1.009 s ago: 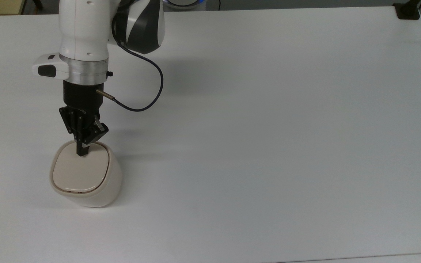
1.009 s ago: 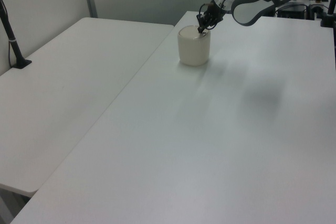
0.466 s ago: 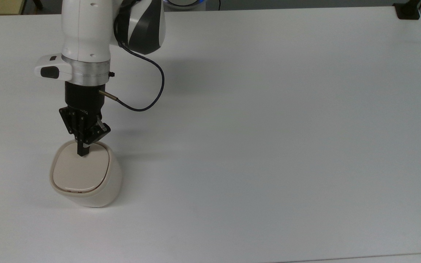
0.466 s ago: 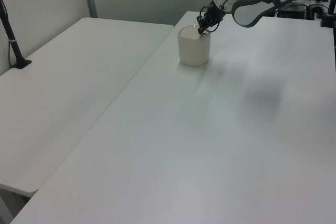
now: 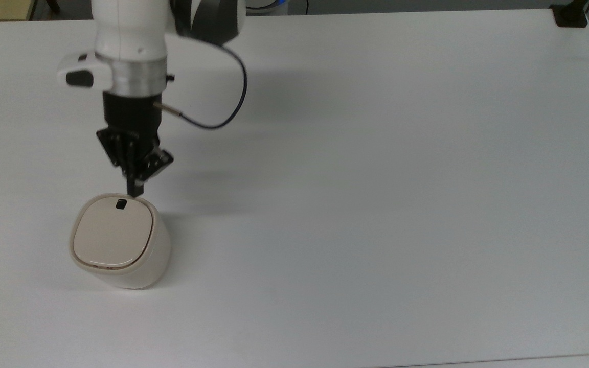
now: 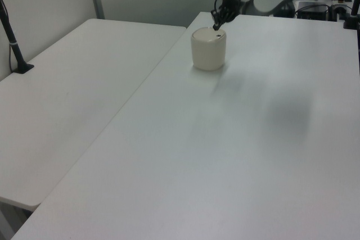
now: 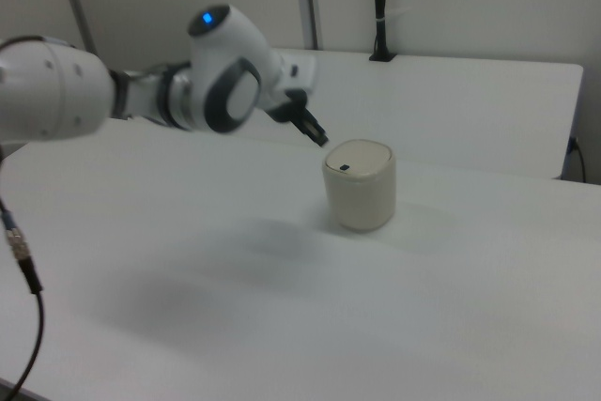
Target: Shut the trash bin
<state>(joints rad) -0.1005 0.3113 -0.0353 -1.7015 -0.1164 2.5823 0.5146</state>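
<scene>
Top view, near to far: I see the trash bin (image 5: 120, 245) on the white counter (image 5: 376, 204), its lid (image 5: 112, 235) lying flat and shut; just beyond its black mark (image 5: 120, 204) my pincer (image 5: 134, 191) hangs clear, fingers pressed together.

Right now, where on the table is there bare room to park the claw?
The table is bare from the trash bin to the top view's right edge, and in front of the bin. The one crowded spot is the bin with the claw just behind it.
</scene>
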